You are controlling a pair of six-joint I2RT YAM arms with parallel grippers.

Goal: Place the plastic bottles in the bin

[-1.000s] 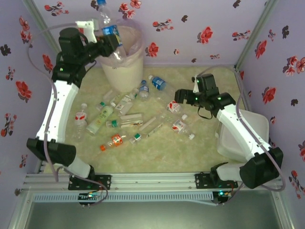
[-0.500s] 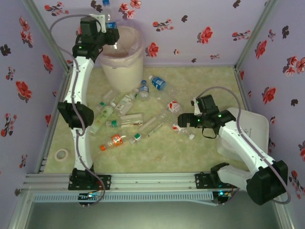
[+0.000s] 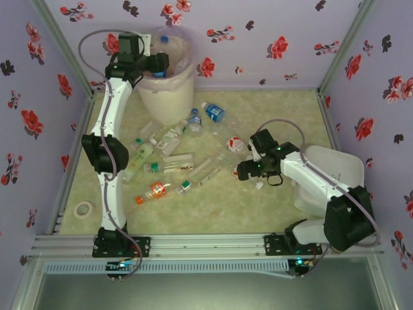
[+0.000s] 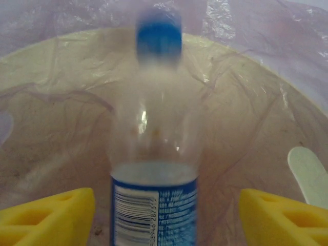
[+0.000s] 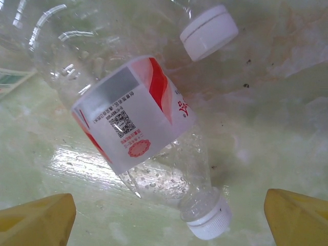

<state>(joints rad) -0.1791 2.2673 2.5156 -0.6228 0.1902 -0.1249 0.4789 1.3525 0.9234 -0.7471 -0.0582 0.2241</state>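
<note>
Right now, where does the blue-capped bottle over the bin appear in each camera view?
Top external: blue-capped bottle at upper left, over the mouth of the bin, just past the left gripper.
Left wrist: centre frame, cap upward, blurred, between the open yellow fingers, touching neither.
Right wrist: this camera faces a red-and-white-labelled bottle lying on the table.
Shared landmark: the bin, its pinkish liner behind the bottle in the top and left wrist views.

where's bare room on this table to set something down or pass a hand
Bare patches: the far right of the table, between the bin and the right wall; and the near strip along the front rail, between the two arm bases. Crowded: the middle-left, where the plastic bottles lie scattered from the bin's foot to the right arm.
</note>
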